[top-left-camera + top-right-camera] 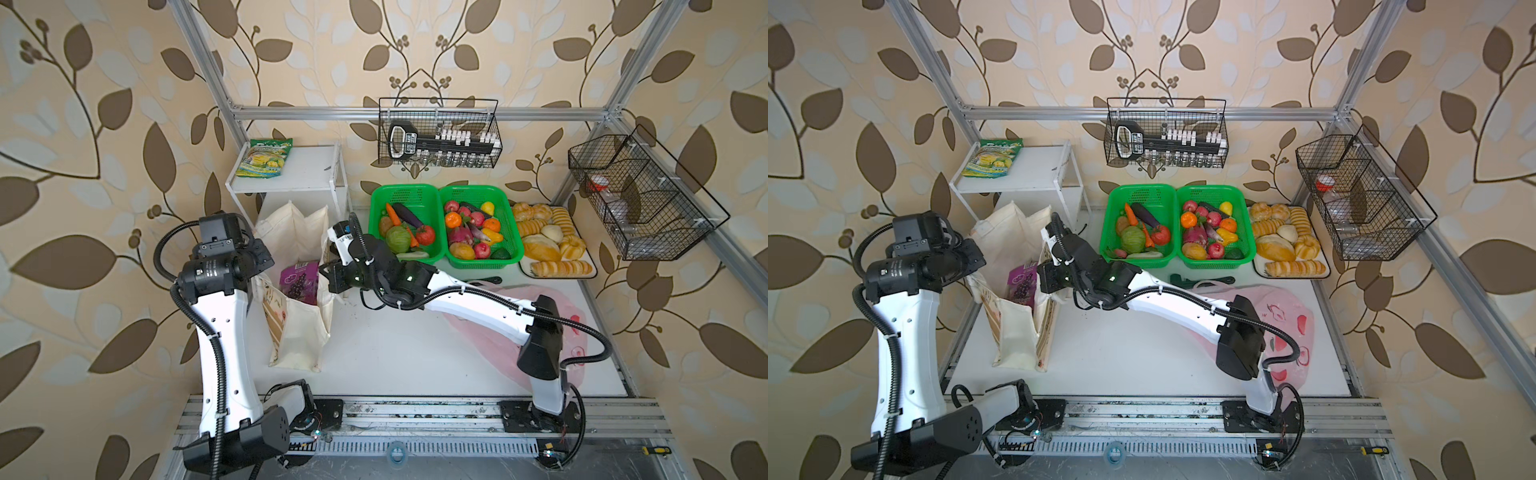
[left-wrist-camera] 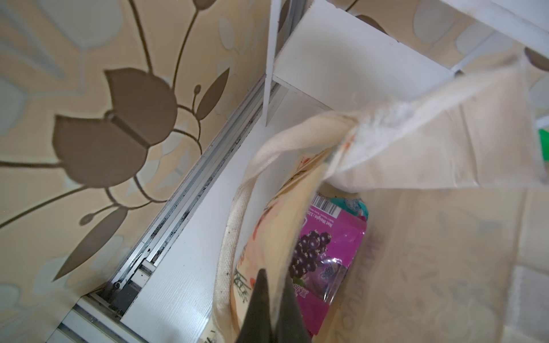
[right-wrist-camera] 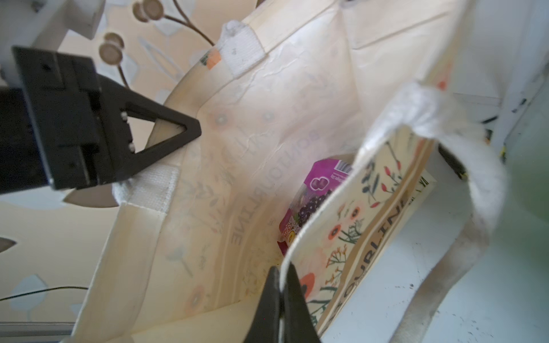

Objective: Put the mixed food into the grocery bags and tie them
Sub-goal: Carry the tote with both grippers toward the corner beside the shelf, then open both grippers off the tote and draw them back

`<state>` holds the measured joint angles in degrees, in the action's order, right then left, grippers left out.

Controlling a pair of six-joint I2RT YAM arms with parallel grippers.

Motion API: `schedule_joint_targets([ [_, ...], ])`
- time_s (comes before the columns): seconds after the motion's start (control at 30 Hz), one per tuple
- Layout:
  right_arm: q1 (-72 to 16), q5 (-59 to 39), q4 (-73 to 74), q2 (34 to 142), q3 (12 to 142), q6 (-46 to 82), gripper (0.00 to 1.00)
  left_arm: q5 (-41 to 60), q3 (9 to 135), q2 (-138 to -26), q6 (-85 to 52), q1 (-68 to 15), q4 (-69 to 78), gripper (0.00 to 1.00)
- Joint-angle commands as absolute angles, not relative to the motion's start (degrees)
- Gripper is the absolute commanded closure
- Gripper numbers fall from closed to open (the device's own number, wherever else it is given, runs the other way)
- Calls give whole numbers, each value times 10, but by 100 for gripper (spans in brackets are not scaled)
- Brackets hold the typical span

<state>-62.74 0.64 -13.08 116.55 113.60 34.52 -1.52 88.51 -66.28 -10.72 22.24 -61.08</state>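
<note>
**mo:** So where are we at with the bagging? Looks early to us.

**jay:** Yeah, early. Our canvas tote [image 1: 299, 332] stands open on the left of the table, just on the near side of the white shelf [image 1: 299, 166]. We've got the purple grape-print packet [image 1: 298, 280] down inside it. In the left wrist view there's a teal mint packet [image 2: 352, 205] tucked behind it too, we think.

**mo:** And the grippers?

**jay:** Both clamped on cloth. Our left gripper [image 2: 274, 285] has its fingers pinched tight on the tote's left rim. The right gripper [image 3: 280, 276] is closed the same way on the opposite rim, so we're holding the mouth apart between them. Neither has any food in it.

**mo:** What's left then?

**jay:** Most of it, by our reckoning. The green cabbage [image 1: 398, 239] and red tomato [image 1: 425, 235] sit in the left green basket [image 1: 405, 193] at the far middle. What we take for the brown potato [image 1: 385, 224] is beside them. We can't spot the small can anywhere. The pink plastic bag [image 1: 1287, 309] lies flat on the right, partly under the right arm, with nothing in it that we can see. And no handles are tied on either bag.
</note>
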Motion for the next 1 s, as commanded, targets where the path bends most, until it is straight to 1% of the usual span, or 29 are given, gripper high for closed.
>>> schedule_joint_targets([
  [0.0,-645,6,-62,1209,1268,323,100,29,934,-659,-102,279,-457,100],
  [0.07,-649,1,-93,1263,1360,322,100,25,947,-680,-98,305,-467,100],
  [0.13,-654,-3,-88,1301,1410,332,100,19,940,-693,-92,323,-463,100],
  [0.23,-662,5,-52,1326,1418,335,100,10,918,-698,-96,342,-455,100],
  [0.37,-664,3,-44,1342,1420,335,100,9,914,-692,-99,346,-443,100],
  [0.47,-664,-3,-40,1352,1418,339,100,-29,909,-699,-104,346,-448,100],
  [0.67,-662,-38,-44,1377,1419,356,100,-82,793,-640,-120,352,-377,100],
  [0.8,-660,-57,-48,1378,1419,362,100,-118,777,-642,-136,352,-375,100],
  [0.83,-660,-63,-50,1376,1418,359,100,-129,779,-644,-139,352,-379,92],
  [0.87,-659,-67,-53,1373,1418,357,97,-136,780,-642,-145,352,-379,78],
  [0.9,-658,-71,-58,1369,1418,354,89,-140,780,-636,-146,352,-376,61],
  [0.93,-657,-73,-61,1364,1418,345,83,-140,781,-632,-146,352,-375,58],
  [0.97,-655,-75,-63,1358,1418,336,79,-142,786,-630,-146,352,-378,56],
])
